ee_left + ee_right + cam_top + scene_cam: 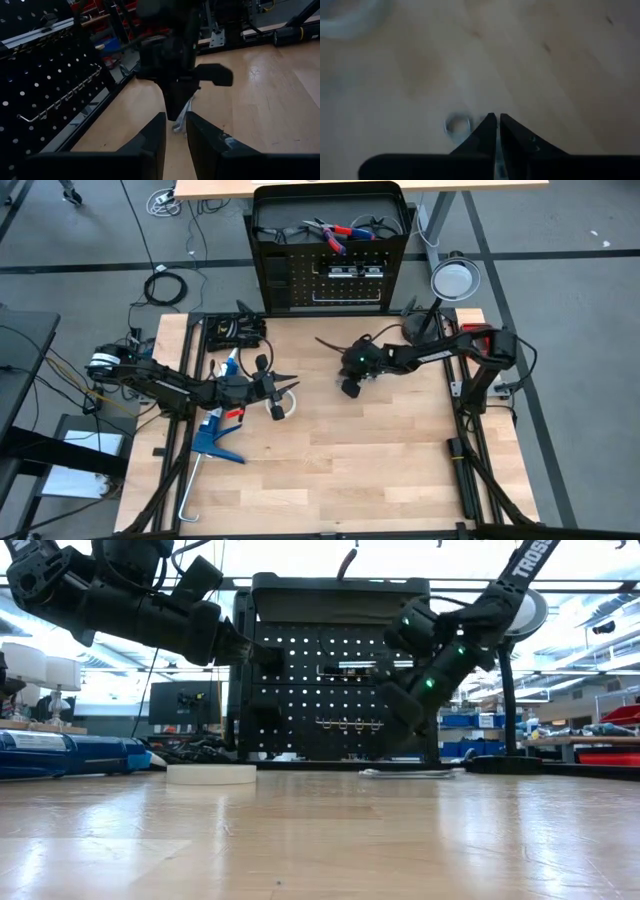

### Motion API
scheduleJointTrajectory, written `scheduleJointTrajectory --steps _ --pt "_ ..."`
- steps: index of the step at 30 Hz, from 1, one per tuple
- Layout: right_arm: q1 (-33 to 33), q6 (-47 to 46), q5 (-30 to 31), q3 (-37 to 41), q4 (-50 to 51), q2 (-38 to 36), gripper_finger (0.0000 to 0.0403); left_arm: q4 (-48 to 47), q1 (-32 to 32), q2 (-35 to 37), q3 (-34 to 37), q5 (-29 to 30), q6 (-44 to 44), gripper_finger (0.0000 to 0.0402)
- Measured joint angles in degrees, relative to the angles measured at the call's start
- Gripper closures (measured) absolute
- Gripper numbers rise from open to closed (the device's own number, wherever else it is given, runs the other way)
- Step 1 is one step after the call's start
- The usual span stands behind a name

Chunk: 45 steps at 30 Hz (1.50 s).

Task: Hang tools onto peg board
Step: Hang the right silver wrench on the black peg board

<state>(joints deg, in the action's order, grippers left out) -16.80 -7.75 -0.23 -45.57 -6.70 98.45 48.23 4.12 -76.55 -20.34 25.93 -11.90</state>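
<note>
— So, what does the wrench [456, 124] look like?
— Silver, slim, ring-ended, flat on the table [380, 450] at about one o'clock from centre.
— And the right gripper [497, 120]?
— Jaws pressed almost together, tips at its ring end; not gripping it.
— Left gripper [175, 131]?
— Slightly spread, empty, hovering at nine o'clock.

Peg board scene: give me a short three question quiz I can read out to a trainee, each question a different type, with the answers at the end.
1. True or false: the red-handled pliers lie on the table.
2. Which gripper pinches the silver wrench? A the left, B the right, C neither.
3. Fill in: the blue caulking gun lies on the robot's ___ side of the table.

Key: 1 false, they rest up in the black frame behind the peg board. 2 C, neither. 3 left.
</note>
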Motion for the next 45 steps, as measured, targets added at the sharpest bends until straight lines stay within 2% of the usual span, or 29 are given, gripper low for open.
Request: scheduleJointTrajectory --steps 6,11,15,18,25,35,39,45 --pt "3.78 2.43 0.03 -6.04 2.48 -0.56 0.037 -0.02 0.0 0.0 -0.01 0.0 0.42 0.0323" --pt "4.22 3.15 2.81 -10.21 11.69 -1.87 0.0367 -1.21 -0.04 0.0 -0.07 -0.63 3.36 0.0324" --pt "4.0 4.06 7.24 -10.7 20.06 -3.73 0.0361 -12.03 -0.68 -0.02 -3.65 -2.97 6.61 0.0336" --pt "3.54 4.89 7.95 -10.7 24.93 -4.99 0.0354 -17.33 -1.43 -1.92 -6.62 -4.52 7.72 0.0352" --pt "2.19 6.33 8.09 -8.88 32.05 -5.77 0.0329 -14.16 -5.24 -9.54 -10.98 -10.99 7.57 0.0388" --pt "1.66 5.1 8.11 -3.21 31.79 -8.92 0.0299 -12.14 -11.81 -22.62 -19.65 -27.18 7.63 0.04" --pt "1.61 4.38 9.06 -0.5 31.95 -12.09 0.0296 -13.55 -13.3 -28.21 -25.46 -29.68 7.76 0.0401" --pt "1.73 2.78 9.83 4.43 29.04 -18.35 0.0295 -17.63 -15.12 -33.97 -32.51 -29.05 7.85 0.0401"
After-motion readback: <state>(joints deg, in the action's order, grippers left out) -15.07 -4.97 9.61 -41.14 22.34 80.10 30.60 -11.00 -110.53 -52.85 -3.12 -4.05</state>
